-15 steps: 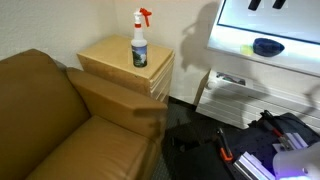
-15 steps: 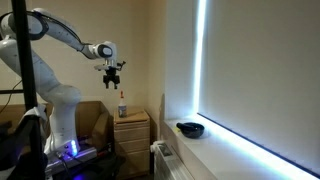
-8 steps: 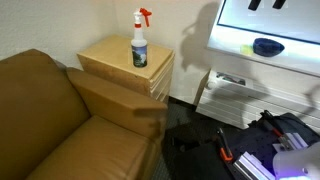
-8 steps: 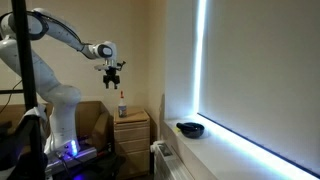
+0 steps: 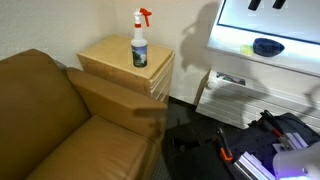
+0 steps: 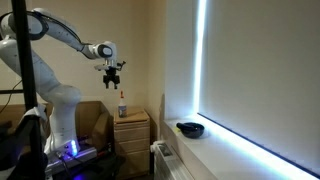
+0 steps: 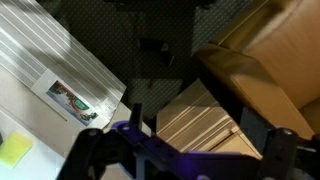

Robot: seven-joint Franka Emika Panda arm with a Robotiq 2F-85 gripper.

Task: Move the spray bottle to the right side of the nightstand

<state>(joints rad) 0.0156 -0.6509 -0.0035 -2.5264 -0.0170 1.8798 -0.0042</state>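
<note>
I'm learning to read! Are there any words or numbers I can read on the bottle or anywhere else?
No text here can be read.
On the spray bottle: a dark label band, print too small and blurred.
On the white sheet in the wrist view: a small colored picture, too blurred to read.

The bottle point(image 5: 139, 45) is translucent white with a red nozzle and a dark green band. The nightstand point(image 5: 118, 58) is light tan wood. At its 7 o'clock the sofa point(image 5: 50, 120) is brown, and at 3 o'clock the radiator point(image 5: 240, 98) is white.
</note>
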